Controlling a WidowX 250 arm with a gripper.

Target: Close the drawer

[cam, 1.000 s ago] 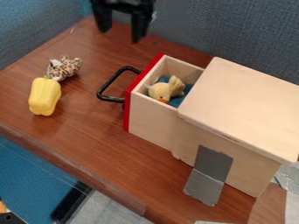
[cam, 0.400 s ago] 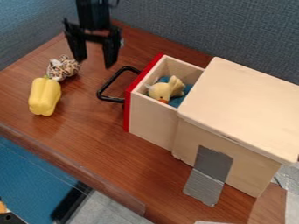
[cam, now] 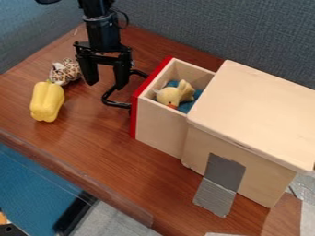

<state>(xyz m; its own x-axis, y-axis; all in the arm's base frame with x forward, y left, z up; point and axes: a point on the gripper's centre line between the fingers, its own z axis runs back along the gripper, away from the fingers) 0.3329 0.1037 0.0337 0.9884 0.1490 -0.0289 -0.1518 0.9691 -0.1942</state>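
The black gripper hangs at the upper left with its two fingers spread apart and nothing between them. Its right finger overlaps part of the black handle in the view; whether they touch I cannot tell. The wooden drawer, with a red front, stands pulled out from the left side of the wooden box. Inside the drawer a yellow duck toy lies on blue cloth.
Left of the gripper are a yellow pepper and a leopard-spotted toy. Grey tape runs from the box down to the brown table. A grey-blue fabric wall rises behind.
From the top edge the gripper has come down and into fuller view, first leftward, then slightly right and lower beside the handle. Drawer, box and toys have stayed in place.
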